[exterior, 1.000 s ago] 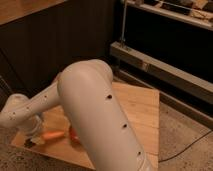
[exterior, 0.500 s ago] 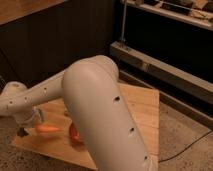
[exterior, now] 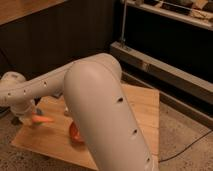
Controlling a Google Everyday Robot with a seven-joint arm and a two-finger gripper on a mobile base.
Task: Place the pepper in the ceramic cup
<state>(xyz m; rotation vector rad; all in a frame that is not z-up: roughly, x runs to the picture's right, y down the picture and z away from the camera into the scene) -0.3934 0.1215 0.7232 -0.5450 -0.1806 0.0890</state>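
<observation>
The pepper (exterior: 44, 120) is slim and orange with a green end, and it hangs just above the left part of the wooden board (exterior: 142, 107). My gripper (exterior: 33, 120) sits at the end of the white arm (exterior: 100, 100), low at the far left, and is shut on the pepper's left end. The red-orange bowl (exterior: 75, 134) stands on the board just right of the pepper, half hidden by the arm. The light-blue ceramic cup is partly in sight, just behind the pepper.
The bulky white arm covers the middle of the board. A dark wall and a metal rail (exterior: 165, 65) run behind the board. A speckled floor (exterior: 185, 135) with a black cable lies to the right.
The gripper and the pepper have moved up and a little left, off the board surface. The arm has swung with them.
</observation>
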